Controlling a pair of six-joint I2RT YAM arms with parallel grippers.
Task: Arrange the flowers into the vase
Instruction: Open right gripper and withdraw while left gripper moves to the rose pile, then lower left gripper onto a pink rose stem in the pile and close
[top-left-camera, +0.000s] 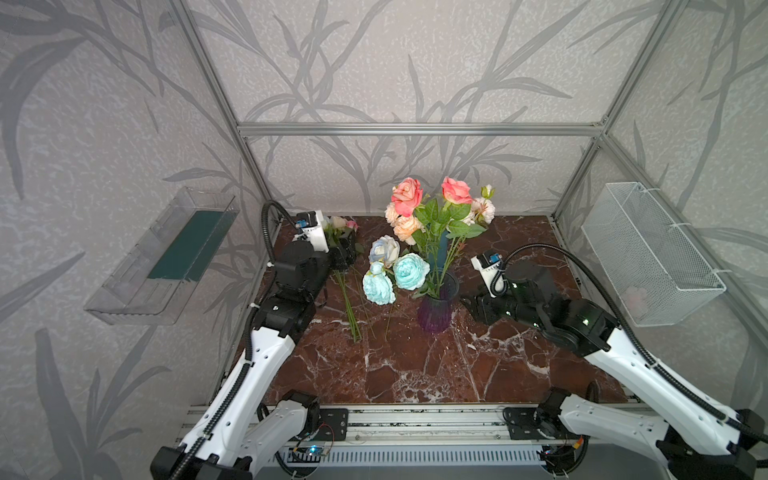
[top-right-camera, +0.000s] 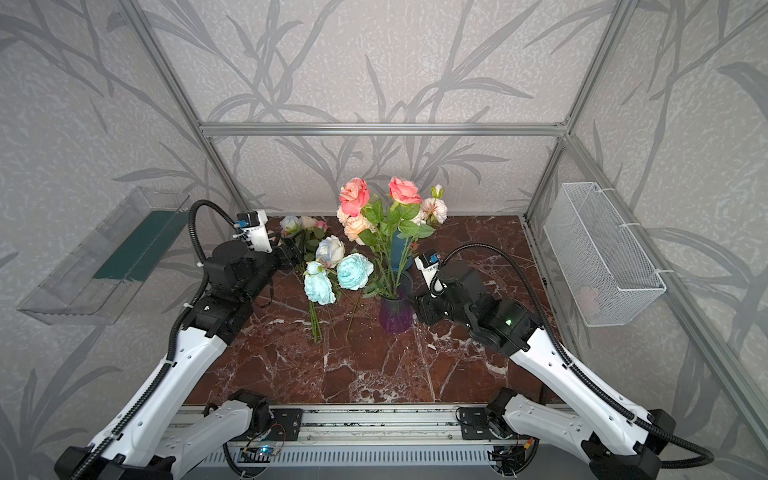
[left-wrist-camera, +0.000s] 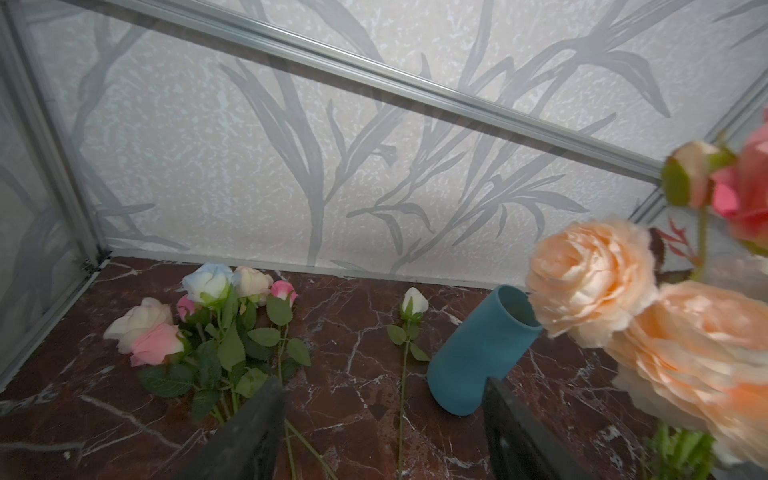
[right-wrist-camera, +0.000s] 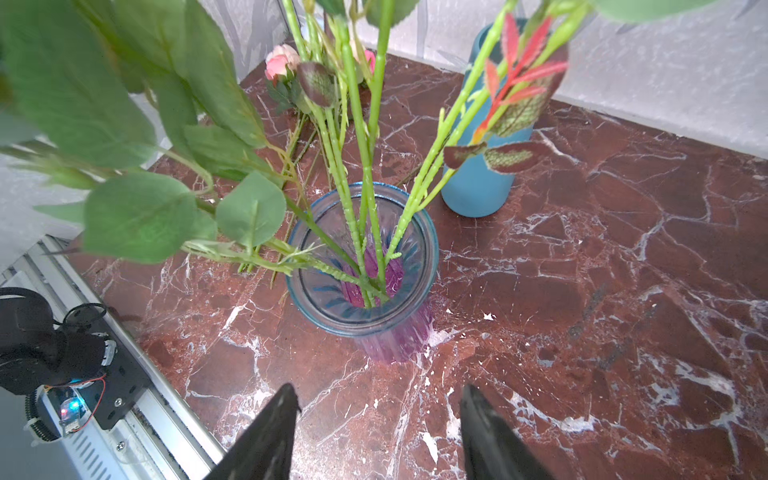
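The vase (top-left-camera: 434, 316) (top-right-camera: 396, 316) (right-wrist-camera: 392, 347) is purple and blue ribbed glass, right of the table's middle. Coral roses (top-left-camera: 407, 195) and peach roses (top-left-camera: 405, 227) (left-wrist-camera: 590, 282) stand in it on green stems (right-wrist-camera: 365, 216). Pale blue roses (top-left-camera: 409, 271) (top-right-camera: 354, 271) lean just left of it, above loose stems (top-left-camera: 352, 316) on the marble. A bunch of pink, cream and white flowers (left-wrist-camera: 208, 324) (top-left-camera: 338, 224) lies at the back left. My left gripper (left-wrist-camera: 382, 382) (top-left-camera: 344, 254) is open beside the bunch, with nothing between its fingers. My right gripper (right-wrist-camera: 379, 390) (top-left-camera: 467, 303) is open and empty, just right of the vase.
A teal cylinder vase (left-wrist-camera: 478, 353) (right-wrist-camera: 478, 183) (top-left-camera: 441, 249) stands behind the glass one. A white wire basket (top-left-camera: 652, 253) hangs on the right wall and a clear plastic shelf (top-left-camera: 162, 257) on the left wall. Metal frame posts ring the marble table (top-left-camera: 415, 374).
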